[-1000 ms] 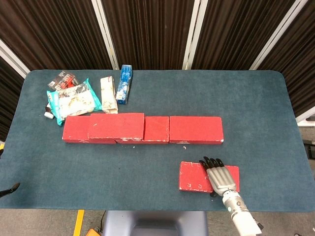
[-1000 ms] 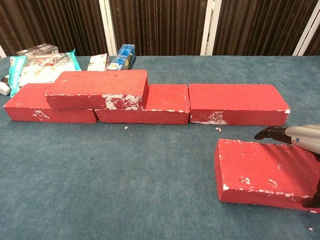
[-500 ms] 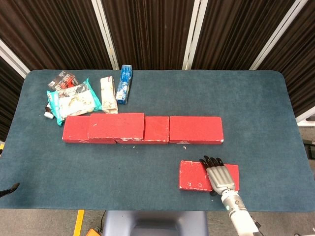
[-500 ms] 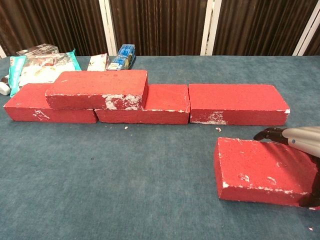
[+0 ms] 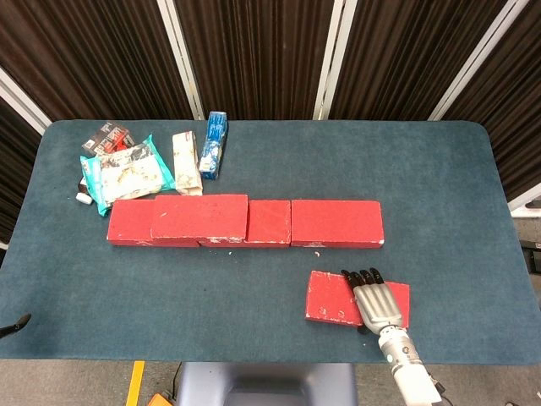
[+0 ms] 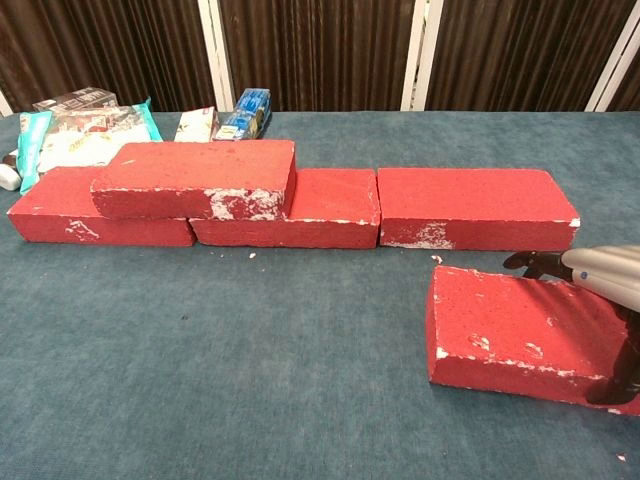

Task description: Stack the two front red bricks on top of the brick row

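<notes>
Dark fingertips point(image 5: 362, 275) of the right hand point(image 5: 378, 303) curl over the far edge of the front red brick point(image 5: 338, 298), the palm lying across its right end and gripping it. The brick sits tilted near the right front of the blue table point(image 5: 439, 194), its near edge raised. Farther back runs the brick row point(image 5: 334, 223), with one stacked brick point(image 5: 199, 216) on its left part. Snack packets point(image 5: 127, 172) lie at far left. The left hand is out of sight.

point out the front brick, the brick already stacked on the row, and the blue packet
front brick point(image 5: 331, 297), head view, bare left part of its top face
stacked brick point(image 5: 199, 216), head view, middle of its top face
blue packet point(image 5: 213, 145), head view, middle of the packet
</notes>
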`<control>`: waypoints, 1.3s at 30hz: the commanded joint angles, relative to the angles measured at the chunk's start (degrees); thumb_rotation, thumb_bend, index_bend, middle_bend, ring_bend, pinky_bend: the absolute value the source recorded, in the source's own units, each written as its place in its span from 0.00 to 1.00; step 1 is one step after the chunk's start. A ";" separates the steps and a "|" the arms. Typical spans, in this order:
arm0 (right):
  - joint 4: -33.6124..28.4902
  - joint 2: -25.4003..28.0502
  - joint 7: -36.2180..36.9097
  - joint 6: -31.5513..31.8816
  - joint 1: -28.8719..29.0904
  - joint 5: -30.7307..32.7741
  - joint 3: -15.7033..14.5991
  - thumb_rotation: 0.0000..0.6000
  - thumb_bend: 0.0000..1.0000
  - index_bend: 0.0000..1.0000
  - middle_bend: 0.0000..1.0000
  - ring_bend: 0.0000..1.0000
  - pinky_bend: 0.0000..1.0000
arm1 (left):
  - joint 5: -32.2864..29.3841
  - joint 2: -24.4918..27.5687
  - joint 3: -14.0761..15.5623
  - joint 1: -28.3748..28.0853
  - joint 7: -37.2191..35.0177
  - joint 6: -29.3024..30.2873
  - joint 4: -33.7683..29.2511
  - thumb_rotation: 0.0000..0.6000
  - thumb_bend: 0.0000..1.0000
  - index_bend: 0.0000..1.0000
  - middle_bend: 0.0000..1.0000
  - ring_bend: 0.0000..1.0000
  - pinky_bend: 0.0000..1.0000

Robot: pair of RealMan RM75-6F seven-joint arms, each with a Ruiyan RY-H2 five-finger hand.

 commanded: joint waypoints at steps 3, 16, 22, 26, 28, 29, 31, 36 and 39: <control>0.30 -0.35 0.59 0.30 -0.33 -0.90 0.09 1.00 0.03 0.20 0.27 0.20 0.00 | 0.20 0.20 0.34 -0.12 -0.15 -0.43 -0.31 1.00 0.00 0.00 0.00 0.00 0.04; -0.67 0.20 2.28 -0.35 -0.47 -2.27 0.86 1.00 0.06 0.28 0.27 0.20 0.00 | -0.09 0.43 0.39 -0.08 -0.38 -0.17 -0.58 1.00 0.00 0.00 0.00 0.00 0.04; -3.84 2.85 1.83 -0.81 1.65 -4.43 4.00 1.00 0.07 0.28 0.27 0.20 0.00 | -0.30 0.72 0.43 -0.13 -0.96 -0.48 -0.62 1.00 0.00 0.00 0.00 0.00 0.04; -5.08 5.08 -0.94 -1.82 5.06 -4.57 7.75 1.00 0.06 0.29 0.27 0.20 0.00 | -0.80 0.92 0.32 -0.11 -1.17 -0.63 -0.66 1.00 0.00 0.00 0.00 0.00 0.04; -5.40 6.41 -2.60 -3.19 7.78 -1.26 10.88 1.00 0.06 0.29 0.27 0.20 0.00 | -1.10 1.04 0.29 -0.18 -1.30 -0.92 -0.79 1.00 0.00 0.00 0.00 0.00 0.04; -5.17 6.90 -3.28 -3.99 9.15 0.44 12.31 1.00 0.06 0.29 0.27 0.20 0.00 | -1.24 1.10 0.30 -0.22 -1.28 -1.08 -0.84 1.00 0.00 0.00 0.00 0.00 0.04; -4.05 8.09 -5.55 -5.83 12.56 5.09 15.16 1.00 0.06 0.28 0.27 0.20 0.00 | -1.54 1.21 0.28 -0.25 -1.29 -1.27 -0.96 1.00 0.00 0.00 0.00 0.00 0.05; 0.21 8.01 -7.64 -9.28 19.55 15.21 19.99 1.00 0.06 0.30 0.27 0.21 0.00 | -1.86 1.32 0.20 -0.31 -1.36 -1.35 -1.02 1.00 0.00 0.00 0.00 0.00 0.05; 2.60 7.51 -6.34 -11.60 22.33 21.03 21.98 1.00 0.06 0.30 0.27 0.21 0.00 | -1.90 1.34 0.18 -0.36 -1.40 -1.37 -0.99 1.00 0.00 0.00 0.00 0.00 0.05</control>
